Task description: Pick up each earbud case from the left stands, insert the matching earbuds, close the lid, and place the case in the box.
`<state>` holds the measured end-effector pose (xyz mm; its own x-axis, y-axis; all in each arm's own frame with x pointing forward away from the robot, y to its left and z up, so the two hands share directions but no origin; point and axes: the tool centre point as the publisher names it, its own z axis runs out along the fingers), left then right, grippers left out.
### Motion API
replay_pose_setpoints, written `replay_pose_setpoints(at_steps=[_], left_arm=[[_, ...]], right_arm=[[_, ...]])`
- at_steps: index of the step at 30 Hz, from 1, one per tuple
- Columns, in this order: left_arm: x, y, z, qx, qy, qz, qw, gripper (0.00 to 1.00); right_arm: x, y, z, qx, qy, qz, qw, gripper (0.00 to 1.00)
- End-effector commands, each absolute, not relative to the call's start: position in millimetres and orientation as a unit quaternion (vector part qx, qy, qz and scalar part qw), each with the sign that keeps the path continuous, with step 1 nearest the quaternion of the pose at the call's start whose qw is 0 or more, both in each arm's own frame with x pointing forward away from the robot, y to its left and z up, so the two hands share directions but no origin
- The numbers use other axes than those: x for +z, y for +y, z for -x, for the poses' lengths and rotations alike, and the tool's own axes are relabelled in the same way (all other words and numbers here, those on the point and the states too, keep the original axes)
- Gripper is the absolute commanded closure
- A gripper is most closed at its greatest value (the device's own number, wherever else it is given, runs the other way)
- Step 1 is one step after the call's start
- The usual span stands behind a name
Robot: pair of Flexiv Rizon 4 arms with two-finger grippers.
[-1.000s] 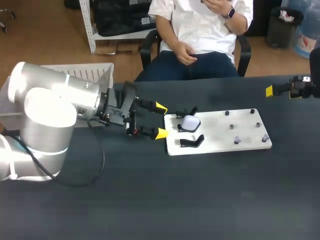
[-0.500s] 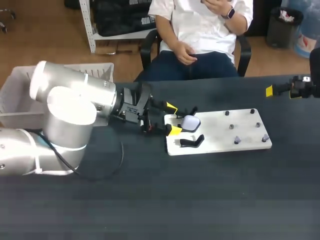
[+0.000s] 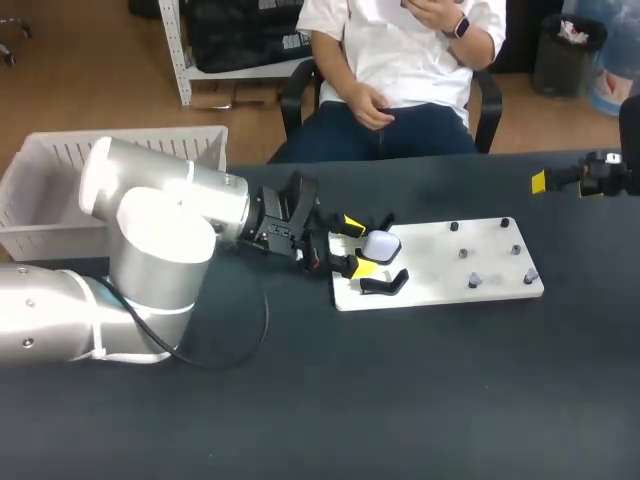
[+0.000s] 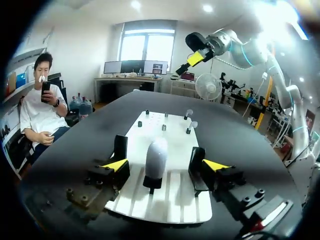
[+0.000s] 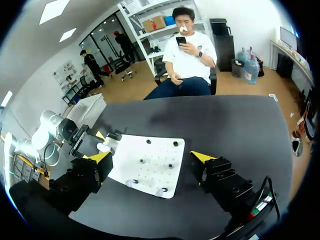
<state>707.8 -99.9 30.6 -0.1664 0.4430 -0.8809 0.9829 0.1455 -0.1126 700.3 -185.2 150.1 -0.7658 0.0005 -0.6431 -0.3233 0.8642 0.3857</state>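
Straddling the earbud case (image 3: 381, 244) at the left end of the white board (image 3: 440, 272), our left gripper (image 3: 357, 248) stood open, jaws clear of it; we judged pickup in hand, needing a squeeze, then a lift.

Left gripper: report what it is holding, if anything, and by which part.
Nothing is held. The left gripper is open, its fingers standing either side of the white earbud case with a gap showing on each side.
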Motion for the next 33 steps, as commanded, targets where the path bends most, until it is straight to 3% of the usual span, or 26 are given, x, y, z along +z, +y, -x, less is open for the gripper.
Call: replay_pose_setpoints(at_steps=[1, 19, 33], left_arm=[[25.6, -104.9, -711.2, -0.375, 0.667, -0.533, 0.361, 0.13], [17.5, -113.1, -718.5, -0.376, 0.668, -0.532, 0.359, 0.19], [11.6, -117.7, -723.0, -0.376, 0.669, -0.532, 0.357, 0.39]], right_arm=[[150.0, -185.3, -700.2, 0.244, 0.907, 0.089, 0.330, 0.00], [150.0, -185.3, -700.2, 0.244, 0.907, 0.089, 0.330, 0.00], [150.0, -185.3, -700.2, 0.244, 0.907, 0.089, 0.330, 0.00]])
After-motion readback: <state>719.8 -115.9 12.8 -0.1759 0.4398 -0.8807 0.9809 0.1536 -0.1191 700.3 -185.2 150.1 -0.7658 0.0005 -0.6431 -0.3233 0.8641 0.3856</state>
